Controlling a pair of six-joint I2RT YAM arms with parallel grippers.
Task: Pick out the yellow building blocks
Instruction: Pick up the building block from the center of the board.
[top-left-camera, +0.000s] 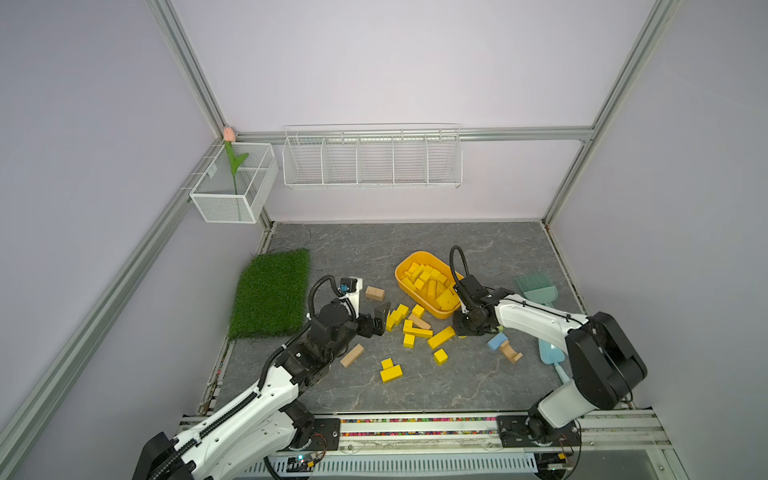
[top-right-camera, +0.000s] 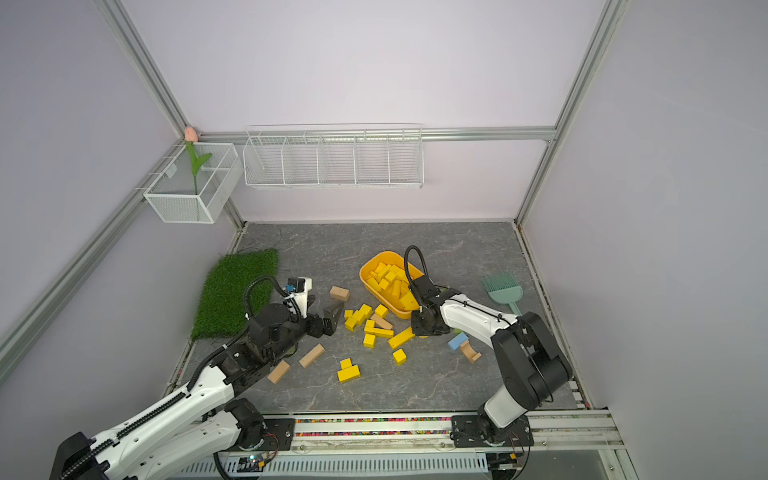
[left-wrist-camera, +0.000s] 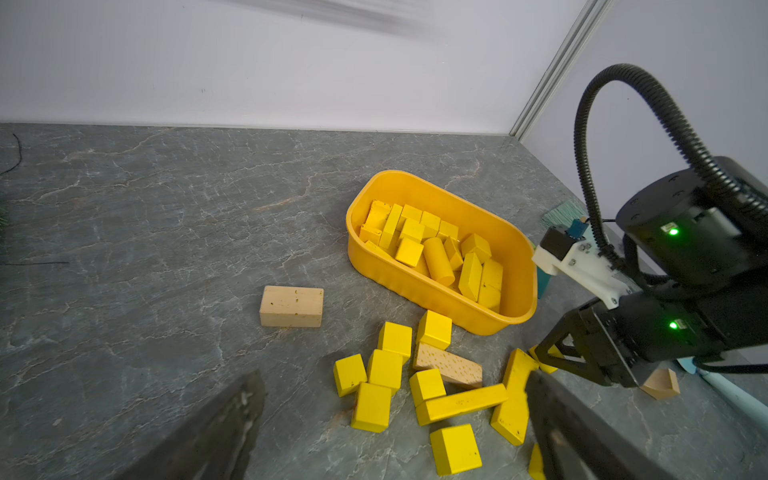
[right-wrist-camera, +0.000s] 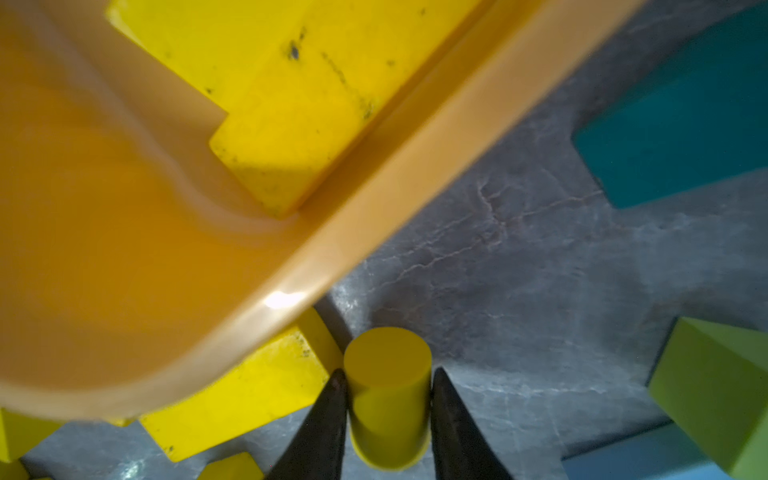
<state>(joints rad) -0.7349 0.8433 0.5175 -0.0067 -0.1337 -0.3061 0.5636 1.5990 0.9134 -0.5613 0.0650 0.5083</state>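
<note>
1. The grey marbled table (top-left-camera: 415, 241) carries everything. Some yellow building blocks (top-left-camera: 441, 337) lie loose near its middle, and many more already sit in the yellow-orange tub (left-wrist-camera: 415, 291) just behind them.
2. Your right gripper (right-wrist-camera: 389, 372) has its two dark fingers on either side of a yellow cylinder (right-wrist-camera: 388, 415), which stands on end beside the tub's rounded corner. Your left gripper (top-left-camera: 380, 319) hangs spread wide beside the loose cluster, holding nothing.
3. Expect painted wood: light, rigid and not fragile. The smooth paint and curved side give only thin contact, so the cylinder may swivel or slip. Grip it across the middle of its height. The flat-faced cubes and bars should be easier.
4. In both top views the right wrist hides the cylinder and the fingertips. The right wrist view blurs the tub, and a teal block (right-wrist-camera: 685, 124) and a lime block (right-wrist-camera: 715, 395) are cut off by the frame.
</note>
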